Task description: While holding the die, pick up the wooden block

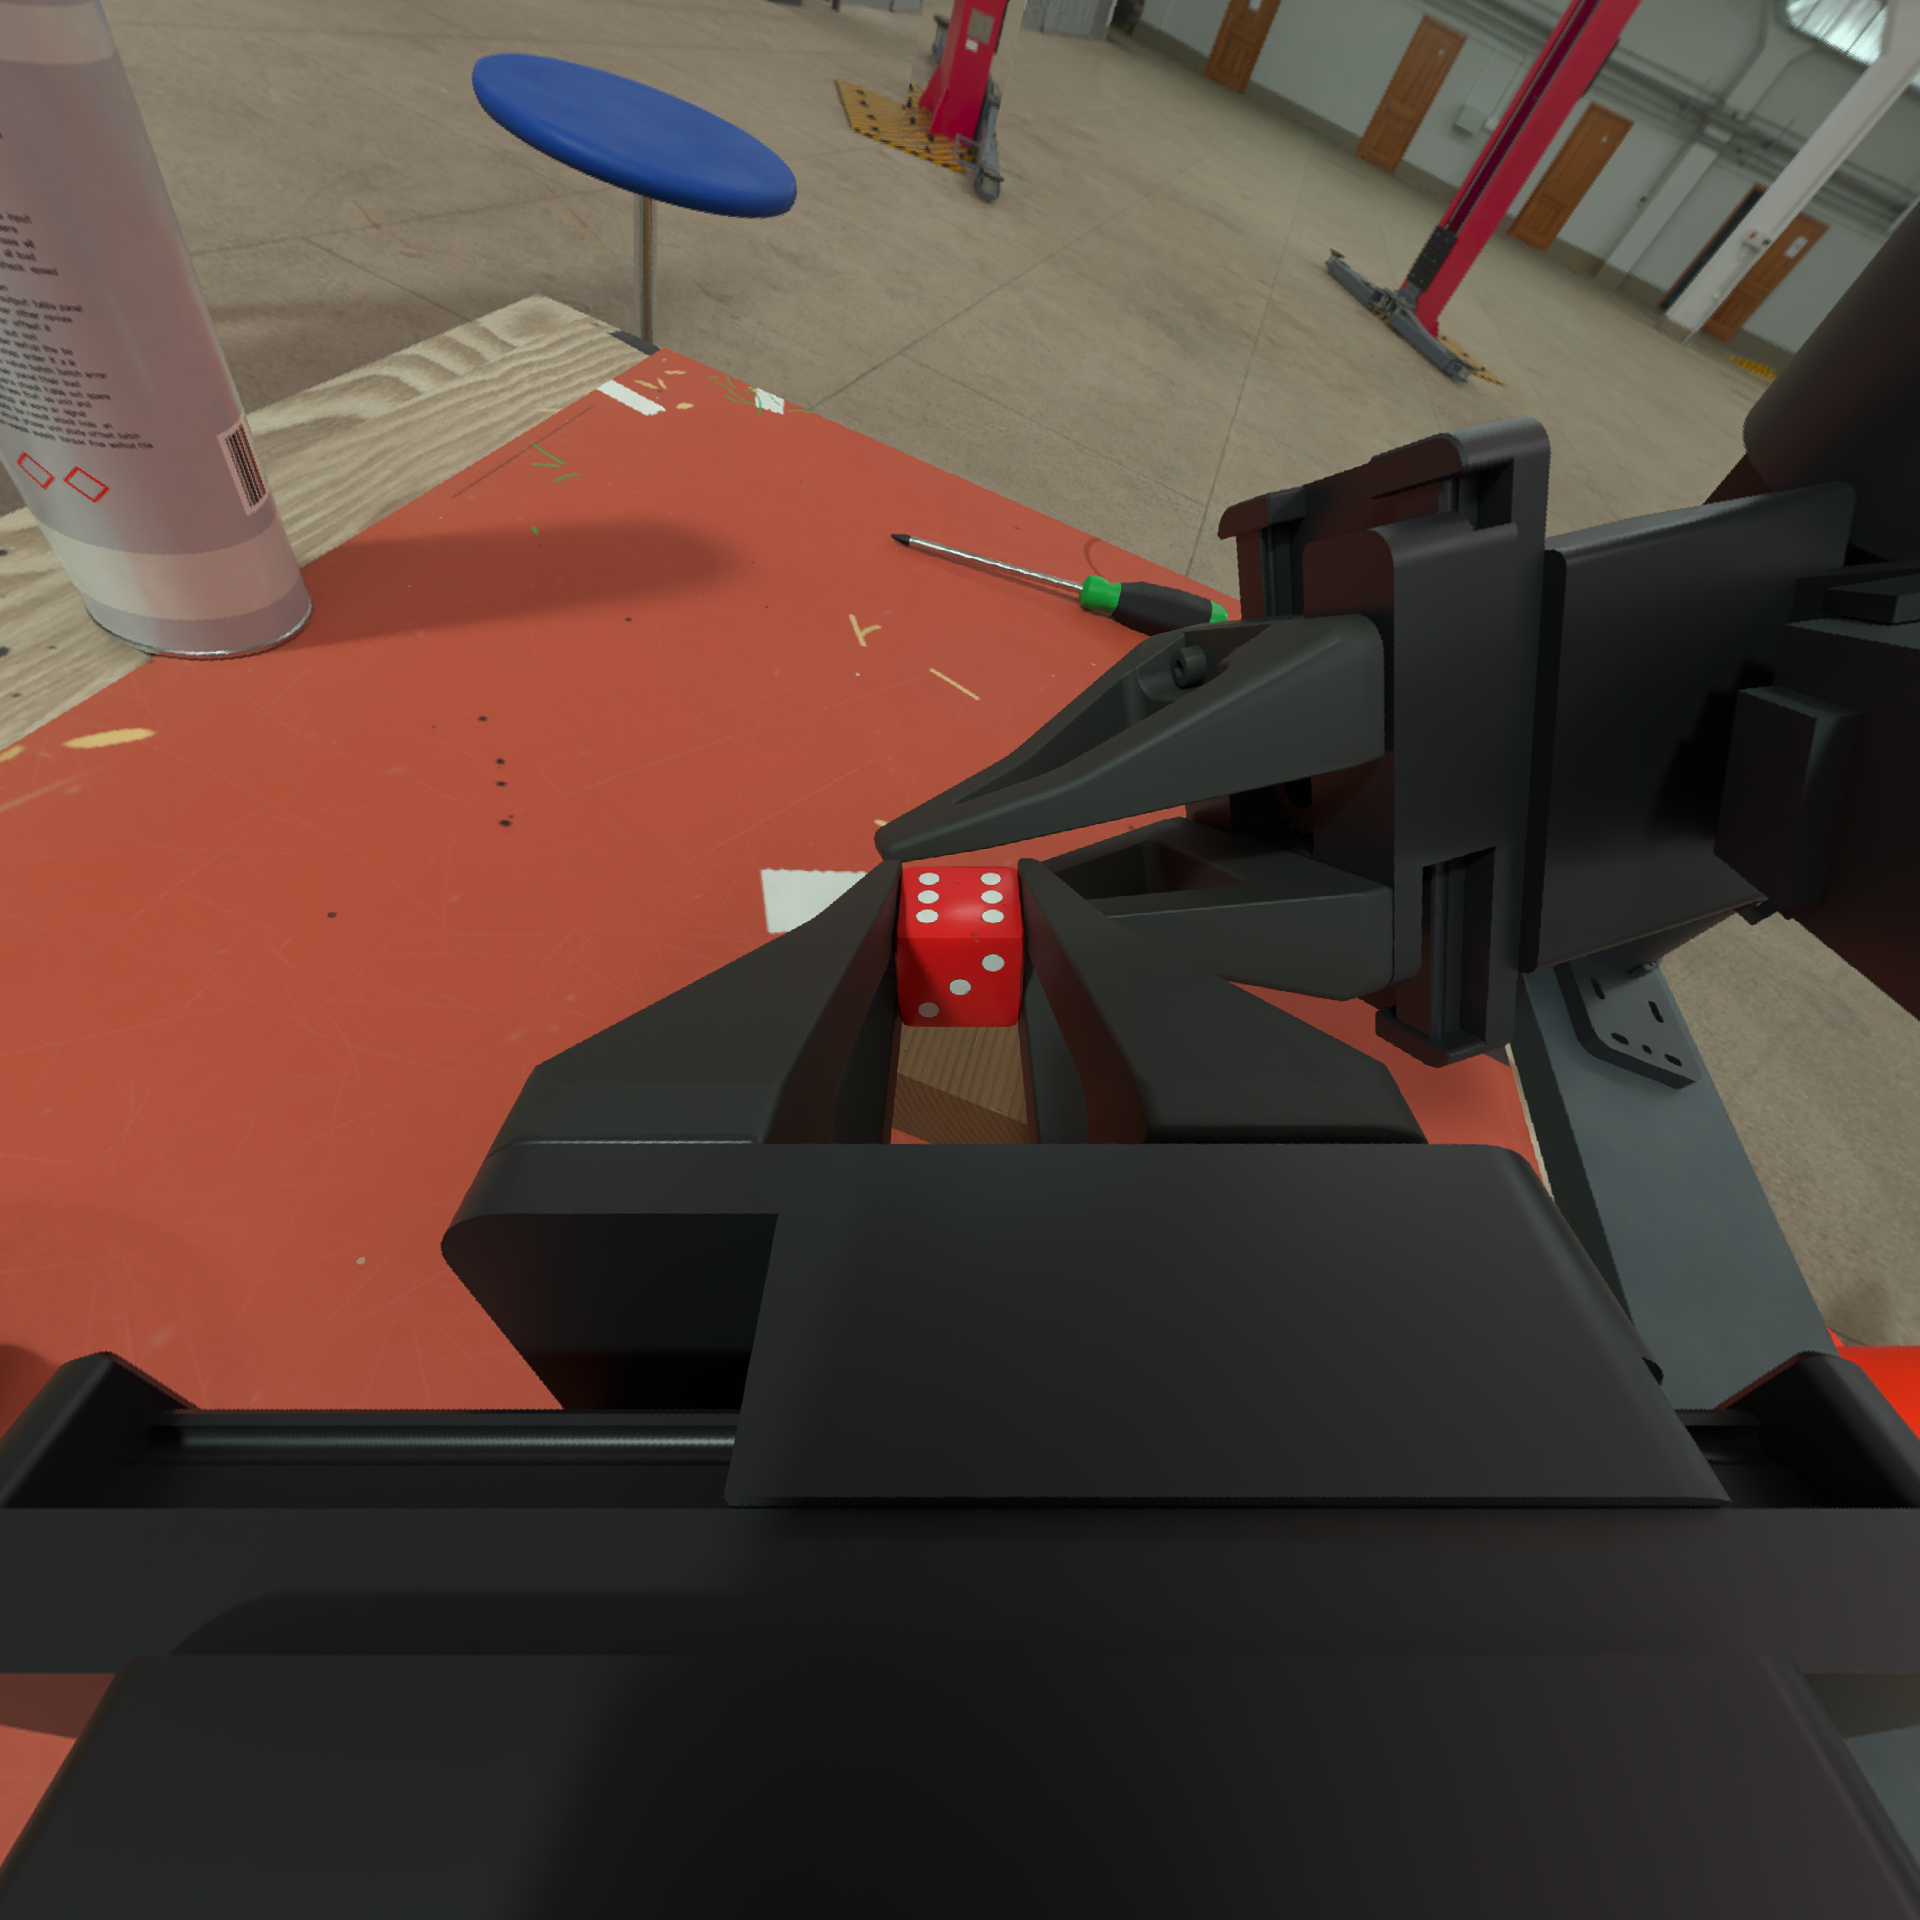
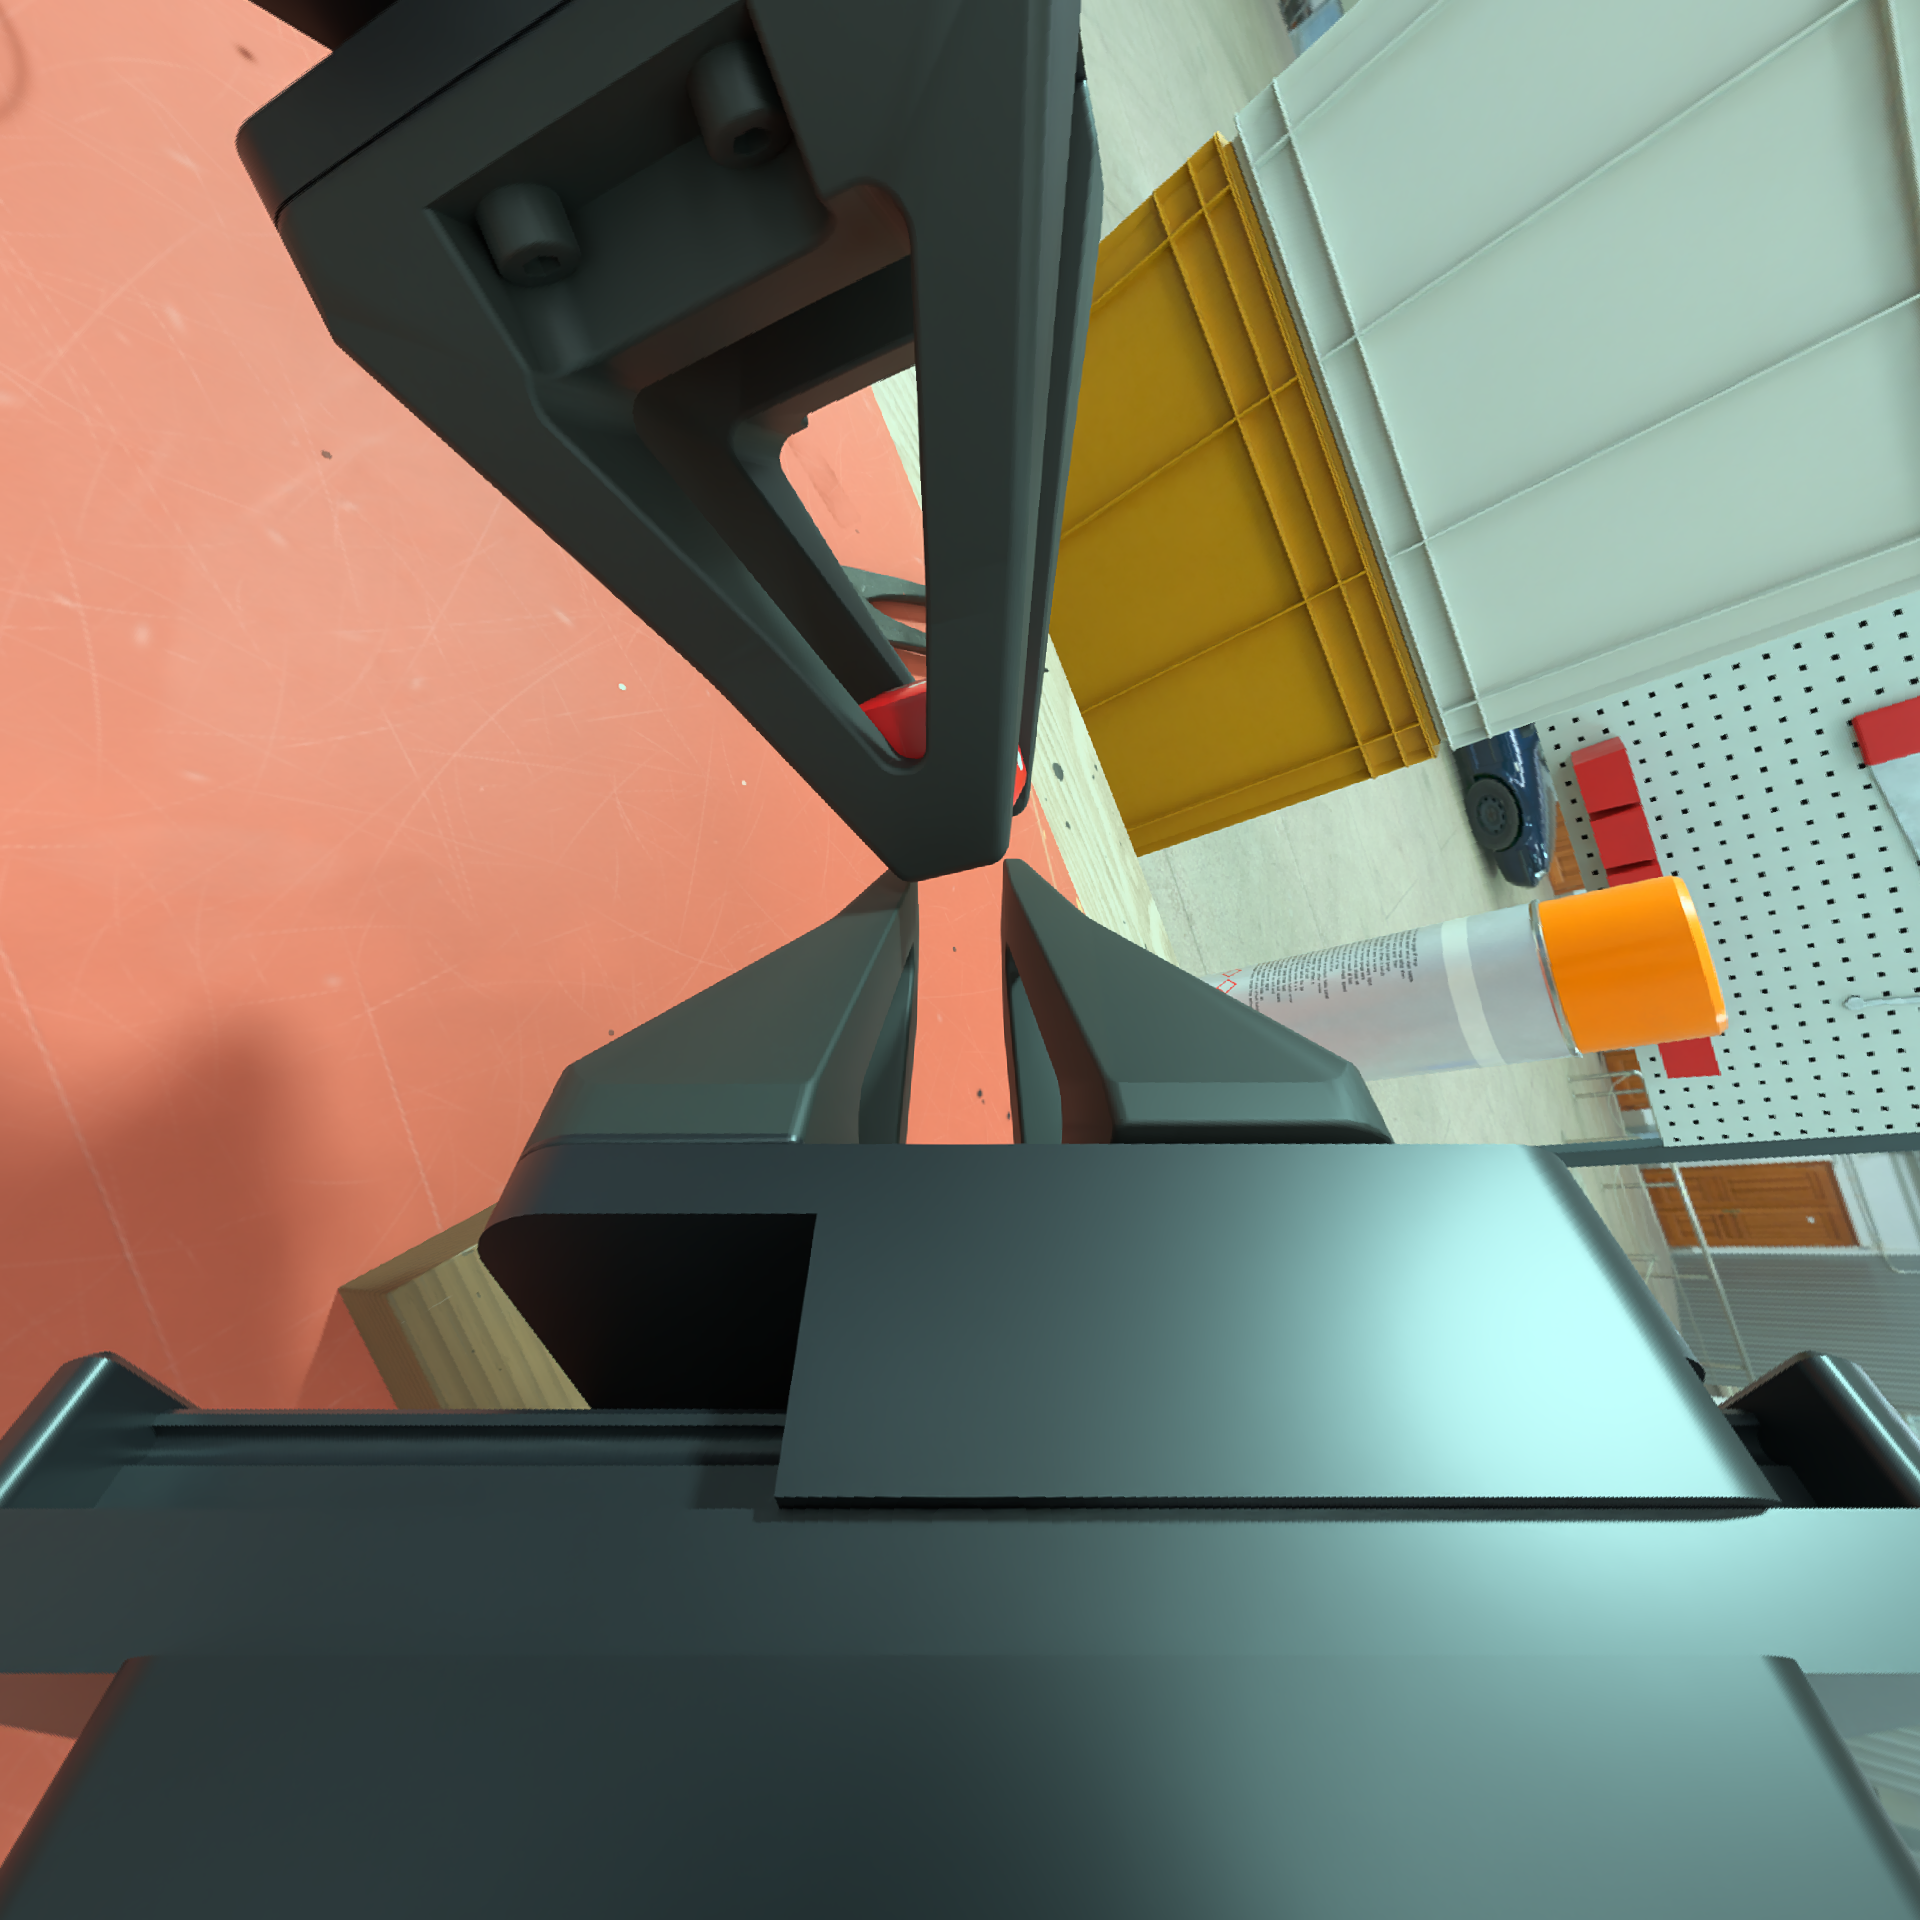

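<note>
My left gripper [image 1: 959,883] is shut on a red die [image 1: 959,945] with white pips, held above the red mat [image 1: 416,831]. The wooden block [image 1: 961,1086] shows below the die, between my left fingers. My right gripper [image 1: 977,847] reaches in from the right, its tips right at the die. In the right wrist view my right gripper [image 2: 961,878] has a narrow gap with only mat showing between the fingers. The left gripper [image 2: 966,831] hangs just ahead of it, with a sliver of the die [image 2: 896,722]. The block [image 2: 457,1340] lies at the lower left, partly under my right gripper's body.
A grey spray can [image 1: 135,416] with an orange cap [image 2: 1621,966] stands at the mat's far edge. A green-handled screwdriver [image 1: 1091,592] lies near the table edge. A blue stool [image 1: 634,135] stands beyond. A yellow crate [image 2: 1226,520] and a pegboard [image 2: 1787,831] are off the table.
</note>
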You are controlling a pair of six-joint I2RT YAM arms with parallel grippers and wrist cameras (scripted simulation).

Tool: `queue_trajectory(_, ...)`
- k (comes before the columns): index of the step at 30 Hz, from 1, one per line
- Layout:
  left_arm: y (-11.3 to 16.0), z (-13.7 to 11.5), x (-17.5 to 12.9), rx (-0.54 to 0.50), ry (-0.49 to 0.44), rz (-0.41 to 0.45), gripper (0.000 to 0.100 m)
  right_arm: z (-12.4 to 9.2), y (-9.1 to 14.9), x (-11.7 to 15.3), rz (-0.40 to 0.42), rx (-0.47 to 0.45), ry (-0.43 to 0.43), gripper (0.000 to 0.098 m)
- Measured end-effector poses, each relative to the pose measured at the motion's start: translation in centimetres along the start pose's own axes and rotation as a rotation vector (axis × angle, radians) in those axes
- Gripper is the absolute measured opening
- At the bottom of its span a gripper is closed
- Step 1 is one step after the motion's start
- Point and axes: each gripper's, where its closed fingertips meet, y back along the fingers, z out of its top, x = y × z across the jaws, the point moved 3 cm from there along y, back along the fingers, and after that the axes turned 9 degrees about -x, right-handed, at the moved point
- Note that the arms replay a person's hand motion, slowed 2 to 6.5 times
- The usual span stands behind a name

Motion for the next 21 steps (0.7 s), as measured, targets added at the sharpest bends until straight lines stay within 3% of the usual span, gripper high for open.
queue_trajectory(9, -0.06, 0.13, 0.10, -0.012, 0.004, 0.002, 0.018, 0.22, -0.08, 0.05, 0.013, -0.016, -0.005, 0.0210)
queue_trajectory(21, 0.28, 0.21, 0.52, -0.018, 0.020, 0.007, 0.018, -0.12, -0.07, 0.22, 0.039, -0.020, 0.001, 0.0378)
